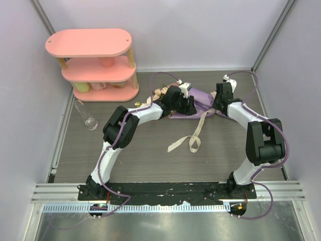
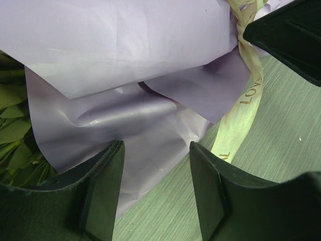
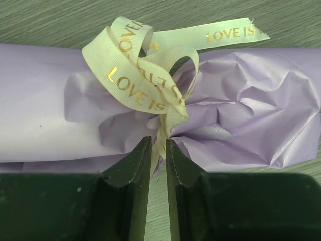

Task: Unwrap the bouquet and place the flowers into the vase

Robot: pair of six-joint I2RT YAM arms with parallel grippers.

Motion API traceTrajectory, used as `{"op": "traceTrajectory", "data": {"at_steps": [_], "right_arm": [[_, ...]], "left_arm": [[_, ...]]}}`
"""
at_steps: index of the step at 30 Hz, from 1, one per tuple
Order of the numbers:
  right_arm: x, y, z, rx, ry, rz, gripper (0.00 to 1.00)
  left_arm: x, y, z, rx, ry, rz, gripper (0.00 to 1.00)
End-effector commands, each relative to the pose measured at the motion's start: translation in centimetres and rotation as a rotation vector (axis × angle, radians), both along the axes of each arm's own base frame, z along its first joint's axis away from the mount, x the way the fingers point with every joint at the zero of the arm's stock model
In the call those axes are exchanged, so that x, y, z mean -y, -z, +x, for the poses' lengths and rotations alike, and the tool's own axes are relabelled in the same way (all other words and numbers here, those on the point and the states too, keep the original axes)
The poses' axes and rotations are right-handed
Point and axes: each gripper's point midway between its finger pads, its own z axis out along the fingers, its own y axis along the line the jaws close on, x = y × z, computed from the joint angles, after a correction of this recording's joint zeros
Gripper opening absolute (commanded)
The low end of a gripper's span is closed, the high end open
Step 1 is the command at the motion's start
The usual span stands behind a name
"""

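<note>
The bouquet (image 1: pixel 200 98) lies on its side at the back of the table, lilac paper (image 3: pixel 45 110) tied with a cream ribbon (image 3: pixel 135 85) in a loosened bow. Rose heads of the flowers (image 1: pixel 159 94) poke out at its left end. My left gripper (image 2: pixel 156 150) stands open over the lower edge of the paper (image 2: pixel 110 40), gripping nothing. My right gripper (image 3: pixel 158 143) is at the knot, its jaws a narrow gap apart with a ribbon strand running between the tips. The clear glass vase (image 1: pixel 91 122) stands far left, empty.
A pink three-tier shelf (image 1: pixel 95 45) fills the back left corner, with yellow (image 1: pixel 83 86) and pink (image 1: pixel 99 86) cups on its bottom tier. Long ribbon tails (image 1: pixel 193 140) trail toward the table's middle. Green leaves (image 2: pixel 12 125) show beside the left finger.
</note>
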Motion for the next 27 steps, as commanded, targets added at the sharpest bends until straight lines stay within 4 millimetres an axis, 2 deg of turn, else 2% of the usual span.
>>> {"op": "traceTrajectory", "data": {"at_steps": [1,5,8,16,20,24,27], "right_arm": [[0.8,-0.4,0.9,0.038,0.022,-0.01,0.24],[1.0,-0.3,0.8,0.029,0.023,-0.022,0.24],[0.2,-0.1,1.3,0.03,-0.01,0.006,0.24],[0.0,0.7,1.4,0.013,-0.013,0.014,0.23],[-0.6,0.6,1.3,0.02,-0.029,0.04,0.16],[-1.1,-0.6,1.0,0.045,-0.038,0.054,0.02],[-1.1,-1.8,0.7,0.062,-0.03,0.048,0.01]], "left_arm": [[0.5,-1.8,0.5,0.052,0.01,-0.03,0.58],[0.6,-1.7,0.5,0.051,0.011,-0.03,0.58],[0.6,-1.6,0.4,0.049,0.013,-0.029,0.58],[0.5,-1.6,0.5,0.051,0.012,-0.028,0.58],[0.6,-1.6,0.5,0.05,0.01,-0.028,0.58],[0.6,-1.3,0.6,0.043,0.007,-0.029,0.59],[0.7,-1.1,0.6,0.036,0.005,-0.029,0.59]]}}
